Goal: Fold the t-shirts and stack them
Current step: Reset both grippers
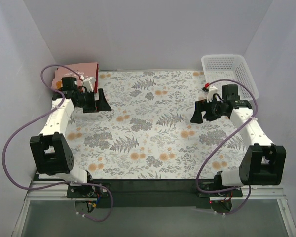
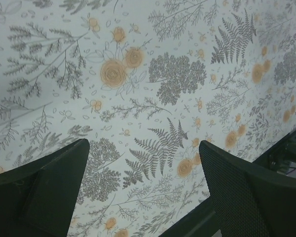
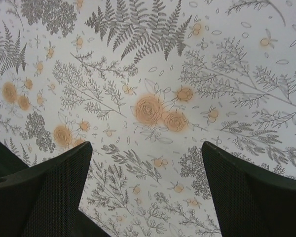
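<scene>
We judged the t-shirts [image 1: 75, 73] to be light, limp and quick to crease. They would sag from any single pinch, so the best hold seemed to be at a folded edge or a corner, with a finger slid beneath the layers and both hands sharing the width. They lay in one pile in the far left corner of the desk [image 1: 148, 183], on the floral cloth [image 1: 153, 128], just behind the left arm and partly hidden by it. We counted one pile showing dusty pink with a redder edge, but how many shirts it held we could not tell. There was one white lattice basket [image 1: 232, 69] in the far right corner, and it looked bare inside. The left hand [image 2: 144, 148] hung near the pile with its fingers spread wide and nothing between them. The right hand [image 3: 147, 148] was likewise wide apart and gripping nothing, above the cloth near the basket.
</scene>
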Robot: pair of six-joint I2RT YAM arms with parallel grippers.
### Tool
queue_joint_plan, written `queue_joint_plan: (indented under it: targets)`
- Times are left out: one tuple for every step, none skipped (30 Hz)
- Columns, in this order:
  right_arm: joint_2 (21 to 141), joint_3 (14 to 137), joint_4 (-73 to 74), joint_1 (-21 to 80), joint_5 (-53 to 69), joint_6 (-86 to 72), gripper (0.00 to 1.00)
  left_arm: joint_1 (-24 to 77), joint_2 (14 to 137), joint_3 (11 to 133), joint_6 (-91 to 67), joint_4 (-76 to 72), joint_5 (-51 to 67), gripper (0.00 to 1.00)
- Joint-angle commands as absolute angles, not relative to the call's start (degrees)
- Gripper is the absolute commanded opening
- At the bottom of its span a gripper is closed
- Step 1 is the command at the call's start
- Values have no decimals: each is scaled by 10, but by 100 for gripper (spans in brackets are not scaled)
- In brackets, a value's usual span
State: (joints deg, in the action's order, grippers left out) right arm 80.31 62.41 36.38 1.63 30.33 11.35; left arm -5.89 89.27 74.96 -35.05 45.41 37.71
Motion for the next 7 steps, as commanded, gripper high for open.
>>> queue_joint_plan:
  targets:
    - [736,581,365,18,300,134,98,-63,811,691,-365,417,359,94]
    - [725,571,366,18,301,135,98,-63,802,666,-364,414,360,94]
    - [716,564,365,18,299,139,98,-63,783,655,-364,410,360,94]
    - [695,552,366,18,296,141,98,-63,775,645,-370,404,363,94]
    - [688,548,366,18,290,141,98,-64,768,638,-371,398,366,94]
    - [681,547,366,18,287,144,98,-63,757,631,-374,396,371,94]
    - [672,546,367,18,282,144,98,-63,752,631,-379,390,369,94]
